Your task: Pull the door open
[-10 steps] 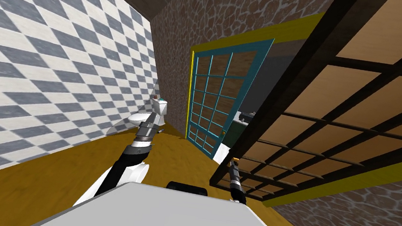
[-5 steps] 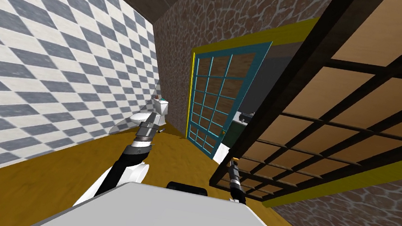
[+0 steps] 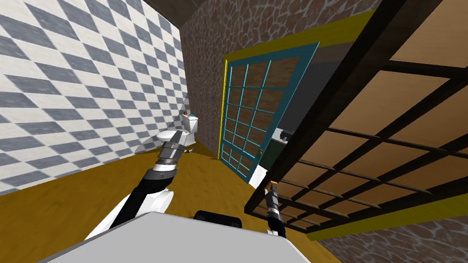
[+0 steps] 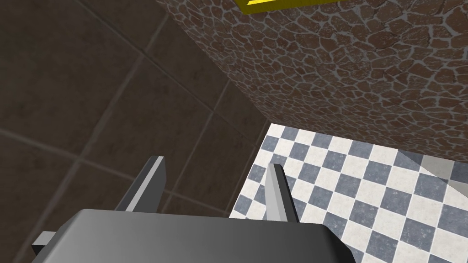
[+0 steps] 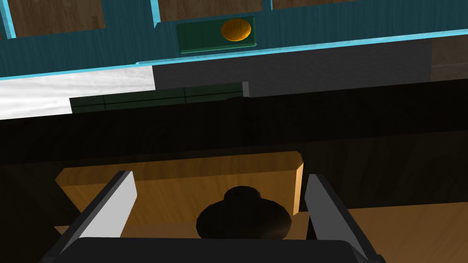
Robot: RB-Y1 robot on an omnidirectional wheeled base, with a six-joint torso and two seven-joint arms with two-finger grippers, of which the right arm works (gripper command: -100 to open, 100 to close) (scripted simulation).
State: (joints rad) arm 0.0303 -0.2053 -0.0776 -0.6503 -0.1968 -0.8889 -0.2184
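A dark-framed door [image 3: 395, 130] with tan panels stands swung open close on my right. My right gripper [image 3: 273, 186] is at its lower edge. In the right wrist view the door's black knob [image 5: 244, 217] sits on a tan plate [image 5: 183, 182]. It lies between the fingers of the right gripper [image 5: 219, 177], which stand wide apart and clear of its sides. My left gripper [image 3: 178, 143] is held out ahead over the floor. Its fingers [image 4: 215, 163] are open with nothing between them.
A teal grid door [image 3: 249, 112] in a yellow frame stands ajar ahead, with an orange knob [image 5: 236, 29] on a green plate. A white toilet [image 3: 186, 127] sits by the checkered wall [image 3: 37, 86]. The floor [image 3: 204, 179] between is yellow-brown.
The whole head picture has shifted a little, so my head has moved. The right gripper stays at the dark door's edge. The left arm has not moved.
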